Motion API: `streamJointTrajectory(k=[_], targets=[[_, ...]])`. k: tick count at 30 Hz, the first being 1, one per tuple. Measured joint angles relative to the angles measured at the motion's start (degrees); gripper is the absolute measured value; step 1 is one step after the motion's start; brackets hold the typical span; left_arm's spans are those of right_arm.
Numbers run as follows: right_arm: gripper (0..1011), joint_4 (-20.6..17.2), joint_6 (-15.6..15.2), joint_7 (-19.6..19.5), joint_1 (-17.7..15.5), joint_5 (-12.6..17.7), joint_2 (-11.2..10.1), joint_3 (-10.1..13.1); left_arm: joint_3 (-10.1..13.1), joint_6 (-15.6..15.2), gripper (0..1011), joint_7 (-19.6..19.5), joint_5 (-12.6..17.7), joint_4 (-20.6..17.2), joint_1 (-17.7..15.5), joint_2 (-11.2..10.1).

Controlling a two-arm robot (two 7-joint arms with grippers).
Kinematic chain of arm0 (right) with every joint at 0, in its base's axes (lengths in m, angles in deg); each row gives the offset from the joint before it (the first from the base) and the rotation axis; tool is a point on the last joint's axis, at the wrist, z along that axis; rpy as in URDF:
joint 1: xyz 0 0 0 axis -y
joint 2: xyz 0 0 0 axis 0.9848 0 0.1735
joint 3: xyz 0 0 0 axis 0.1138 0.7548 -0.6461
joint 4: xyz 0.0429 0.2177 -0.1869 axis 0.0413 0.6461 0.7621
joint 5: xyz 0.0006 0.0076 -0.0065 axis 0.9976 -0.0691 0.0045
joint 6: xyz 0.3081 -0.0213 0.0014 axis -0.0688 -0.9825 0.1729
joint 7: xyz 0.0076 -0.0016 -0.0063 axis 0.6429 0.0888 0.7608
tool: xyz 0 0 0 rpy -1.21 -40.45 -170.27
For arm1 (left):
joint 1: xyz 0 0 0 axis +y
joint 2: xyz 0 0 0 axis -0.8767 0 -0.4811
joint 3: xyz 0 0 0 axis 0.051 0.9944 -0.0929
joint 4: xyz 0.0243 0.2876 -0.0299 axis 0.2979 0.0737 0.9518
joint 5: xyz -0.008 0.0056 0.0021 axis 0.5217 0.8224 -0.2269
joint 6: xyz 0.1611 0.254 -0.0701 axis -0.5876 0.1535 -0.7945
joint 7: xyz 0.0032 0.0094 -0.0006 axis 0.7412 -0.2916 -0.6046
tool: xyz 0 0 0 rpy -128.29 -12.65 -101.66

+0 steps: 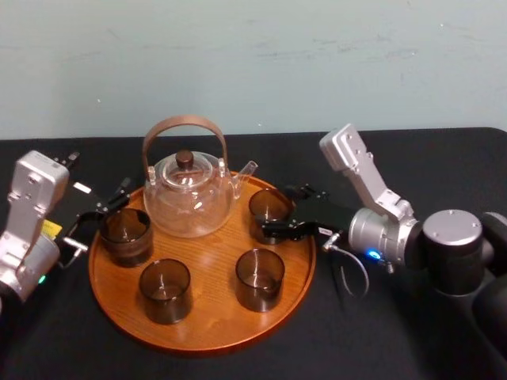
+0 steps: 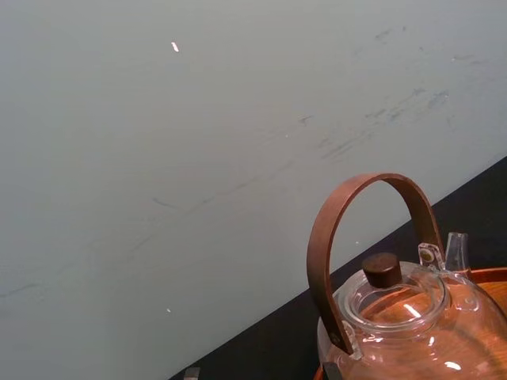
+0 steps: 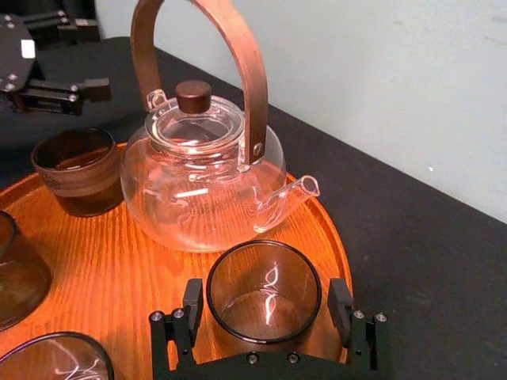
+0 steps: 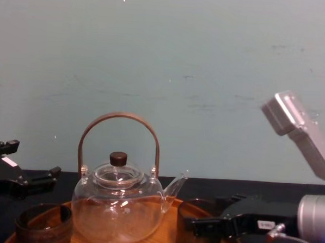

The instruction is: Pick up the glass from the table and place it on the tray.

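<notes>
The glass (image 3: 264, 273) stands upright on the tray (image 3: 111, 261) beside the teapot (image 3: 198, 186) spout. The right gripper (image 3: 267, 294) straddles it low, as suits a gentle set-down. Its fingers seem just clear of the wall, parted and holding nothing, though the gap is slight. The left gripper (image 1: 97, 214) hangs spread and empty at the tray's left edge.

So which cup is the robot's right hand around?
The glass beside the teapot's spout: it alone sits inside the right gripper, on the tray.
</notes>
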Motion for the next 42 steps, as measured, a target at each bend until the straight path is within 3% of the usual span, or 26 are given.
streamJointTrajectory(k=[9,17,26,34,42], targets=[[1002,-4.96,-0.26,1.16,-2.97,1.80,-3.45,1.58,0.01,0.00,1001,0.00,0.00,0.00,0.00,0.00],[1002,-11.47,0.99,3.31,-6.97,3.77,-9.29,3.10,0.00,0.00,1001,0.00,0.00,0.00,0.00,0.00],[1002,-16.09,2.58,1.92,-10.76,6.06,-12.98,6.07,0.00,0.00,1001,0.00,0.00,0.00,0.00,0.00],[1002,-18.26,4.68,-4.49,-14.39,7.49,-12.16,10.51,0.00,0.00,1001,0.00,0.00,0.00,0.00,0.00],[1002,-18.04,8.69,-12.35,-17.07,5.46,-7.76,14.07,0.00,0.00,1001,0.00,0.00,0.00,0.00,0.00]])
